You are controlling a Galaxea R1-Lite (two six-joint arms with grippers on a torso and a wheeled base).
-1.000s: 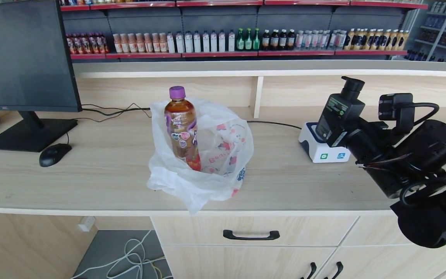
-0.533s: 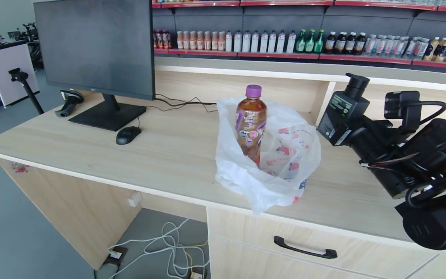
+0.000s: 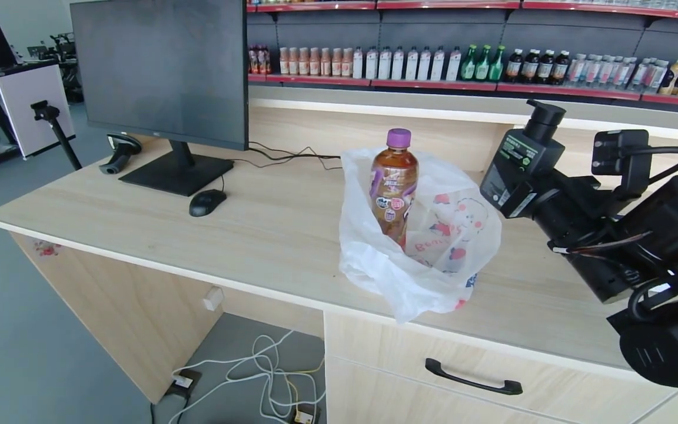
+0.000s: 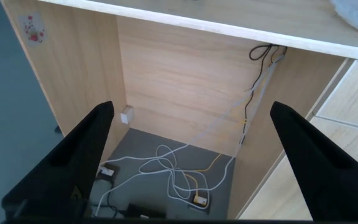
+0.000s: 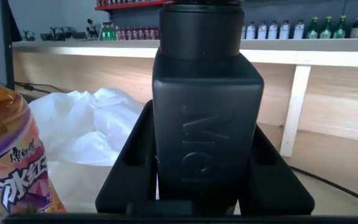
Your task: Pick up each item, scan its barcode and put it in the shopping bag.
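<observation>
The worktop (image 3: 256, 235) carried the shopping bag (image 3: 433, 259), mouth open to receive goods, a tea bottle (image 3: 394, 182) upright inside. Our right end effector (image 3: 540, 199) clamped a black bottle (image 3: 520, 160) beside the bag (we judged it already scanned); our left end effector (image 4: 191, 112) hung spread wide, empty.

1. The head camera has turned toward the robot's left, so the whole picture has shifted.
2. The right gripper (image 3: 546, 199), clamped on the black box-shaped bottle, has swung in from well apart to just beside the white plastic shopping bag (image 3: 451, 253).
</observation>
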